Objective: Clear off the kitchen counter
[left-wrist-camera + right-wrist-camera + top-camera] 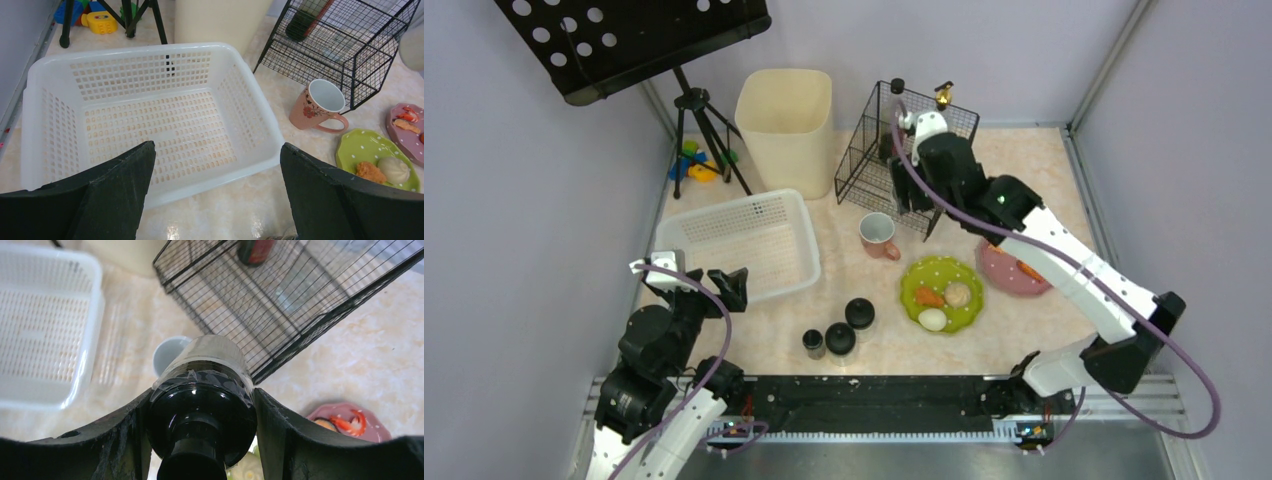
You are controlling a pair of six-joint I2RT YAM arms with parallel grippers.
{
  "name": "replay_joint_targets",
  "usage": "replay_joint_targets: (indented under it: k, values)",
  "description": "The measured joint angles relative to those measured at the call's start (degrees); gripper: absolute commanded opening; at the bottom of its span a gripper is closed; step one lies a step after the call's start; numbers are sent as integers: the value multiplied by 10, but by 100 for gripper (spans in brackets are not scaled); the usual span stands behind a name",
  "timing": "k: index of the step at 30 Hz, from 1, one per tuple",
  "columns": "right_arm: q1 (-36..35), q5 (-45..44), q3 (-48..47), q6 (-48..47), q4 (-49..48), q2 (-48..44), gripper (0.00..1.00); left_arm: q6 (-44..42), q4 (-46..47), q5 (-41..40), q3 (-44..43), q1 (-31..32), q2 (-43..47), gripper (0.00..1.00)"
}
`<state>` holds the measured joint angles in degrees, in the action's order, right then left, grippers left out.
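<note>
Our right claw [202, 394] pinches a black-capped jar [210, 365], one finger pressed on each side of its dark cap, with the clear body pointing away past the fingertips. The jar hangs off the table [1044, 170], just in front of the wire rack [280, 300] and above the mug [320, 105] as the right wrist view shows it.

We judge this step to be carrying the jar to storage, most likely the rack, which already holds bottles. The next move calls for lining the jar up with an open side of the rack, clearing the wires, and setting it down upright before the fingers let go. We cannot tell from here exactly where that opening lies.

The right arm reaches far forward and to the left across the table, its forearm passing over the pink plate [1004, 275], wrist bent down toward the rack.

Our left claw [216, 150] is spread as wide as it goes and holds nothing. It hovers at the near rim of the white basket [125, 55], the arm folded close to its base.

The marbled table is far from cleared: three small dark-lidded jars [840, 338], the green plate [954, 268] with food, the pink plate and the mug all sit on it.
</note>
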<state>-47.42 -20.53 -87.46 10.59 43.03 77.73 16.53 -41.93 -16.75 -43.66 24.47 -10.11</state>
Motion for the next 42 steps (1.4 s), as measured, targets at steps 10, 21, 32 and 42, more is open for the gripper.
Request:
replay_joint_targets:
  k: [10,21,32,42]
  values:
    - [80,-5,-190,-10,-62,196,7,0,0,0,0,0,0,99]
    - [101,-50,-214,46,-138,311,1,0,0,0,0,1,2,99]
    - [106,-98,-231,107,-209,368,0,0,0,0,1,8,3,99]
    - [107,-111,-279,133,-210,435,0,0,1,0,1,11,7,99]
